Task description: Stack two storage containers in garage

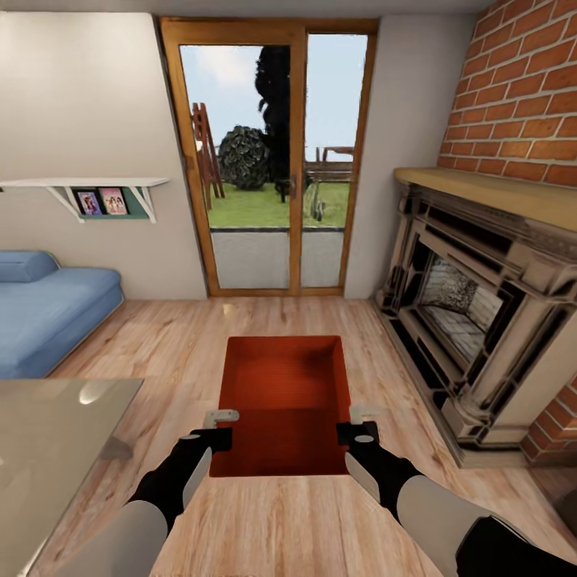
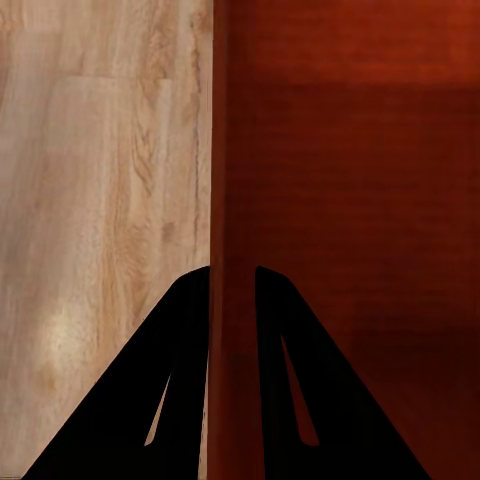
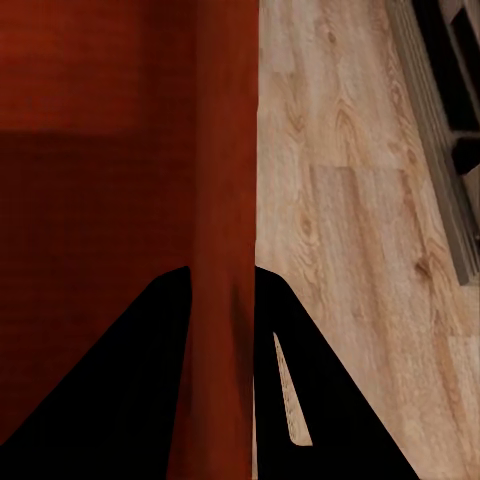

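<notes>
Container sits between our arms over the wood floor, long axis pointing ahead toward the glass door. We pinch its side walls: left gripper closed on one, right gripper on the other.

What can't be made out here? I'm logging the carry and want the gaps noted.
- Storage container: its underside faces away in the head view, so lifted or resting is unclear.
- Left gripper and right gripper: the wall hides pad contact.
- Shelf photos: too small.
</notes>
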`<state>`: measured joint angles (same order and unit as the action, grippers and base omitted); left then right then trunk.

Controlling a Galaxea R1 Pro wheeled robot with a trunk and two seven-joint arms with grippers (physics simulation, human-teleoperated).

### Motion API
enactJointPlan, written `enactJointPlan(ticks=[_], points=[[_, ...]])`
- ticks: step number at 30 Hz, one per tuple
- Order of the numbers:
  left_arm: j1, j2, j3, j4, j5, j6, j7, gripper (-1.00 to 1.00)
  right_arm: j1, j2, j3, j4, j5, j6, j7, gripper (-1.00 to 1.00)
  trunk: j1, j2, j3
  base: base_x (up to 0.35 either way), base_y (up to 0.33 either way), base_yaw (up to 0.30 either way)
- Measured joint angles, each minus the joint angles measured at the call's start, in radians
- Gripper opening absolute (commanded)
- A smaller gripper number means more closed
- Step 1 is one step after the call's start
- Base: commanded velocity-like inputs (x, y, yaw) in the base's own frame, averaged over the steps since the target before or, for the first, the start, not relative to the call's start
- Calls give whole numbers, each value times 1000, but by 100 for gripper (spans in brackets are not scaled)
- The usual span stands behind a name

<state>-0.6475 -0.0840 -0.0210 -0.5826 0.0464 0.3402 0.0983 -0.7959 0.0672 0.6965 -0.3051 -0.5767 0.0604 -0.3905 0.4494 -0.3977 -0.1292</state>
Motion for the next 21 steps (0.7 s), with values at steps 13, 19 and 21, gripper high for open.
enactJointPlan(ticks=[13, 19, 21], points=[[0, 0, 0, 0, 0, -1, 1, -100, 0, 0, 1, 0, 0, -1, -1, -100, 0, 0, 0, 0, 0, 275], [0, -1, 0, 2, 0, -3, 1, -100, 0, 0, 2, 0, 0, -1, -2, -100, 0, 0, 0, 0, 0, 275], [0, -1, 0, 3, 1, -4, 1, -100, 0, -1, 2, 0, 0, -1, -1, -100, 0, 0, 0, 0, 0, 275]])
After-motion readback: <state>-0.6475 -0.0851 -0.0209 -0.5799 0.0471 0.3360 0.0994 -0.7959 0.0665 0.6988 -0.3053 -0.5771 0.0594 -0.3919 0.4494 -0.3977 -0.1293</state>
